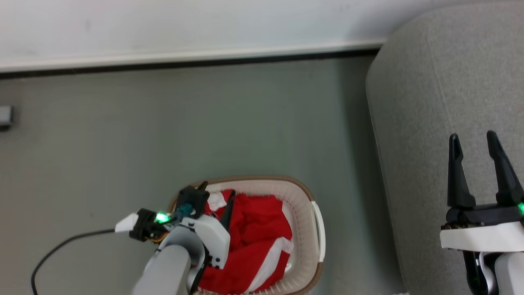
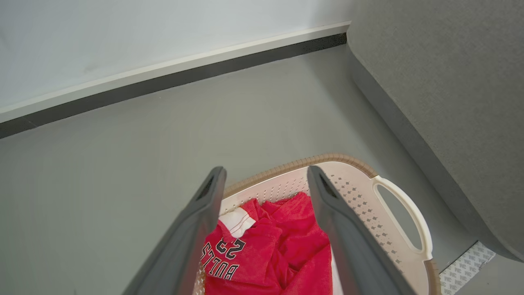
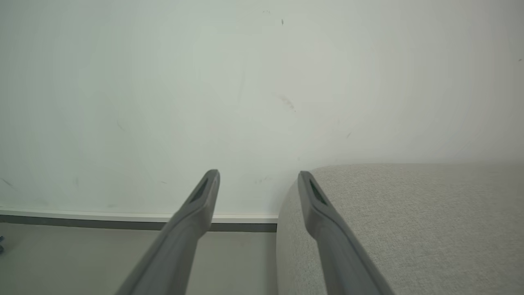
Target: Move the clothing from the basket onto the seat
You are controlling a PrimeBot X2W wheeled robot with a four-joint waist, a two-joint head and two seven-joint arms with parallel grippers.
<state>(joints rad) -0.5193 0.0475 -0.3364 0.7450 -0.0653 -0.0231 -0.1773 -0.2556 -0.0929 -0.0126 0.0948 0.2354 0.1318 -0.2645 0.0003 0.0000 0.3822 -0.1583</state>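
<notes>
The cream basket [image 1: 317,229] with its brown rim stands on the floor at the bottom centre, its white handle [image 2: 409,213] toward the sofa. Red clothing [image 1: 258,237] with white bands fills it; a jersey [image 2: 229,258] with black-and-white numbers lies on top. My left gripper [image 1: 217,198] hangs open over the basket's left part, fingers [image 2: 196,229] spread above the jersey, nothing held. The grey sofa seat [image 1: 442,102] fills the right side. My right gripper [image 1: 473,141] is open and empty above the seat's left edge [image 3: 389,213].
A white wall with a white skirting board and dark strip [image 1: 184,61] runs along the back. A black cable [image 1: 57,250] hangs from my left gripper's wrist above the grey floor at the lower left. A small grey object [image 1: 5,116] sits at the far left edge.
</notes>
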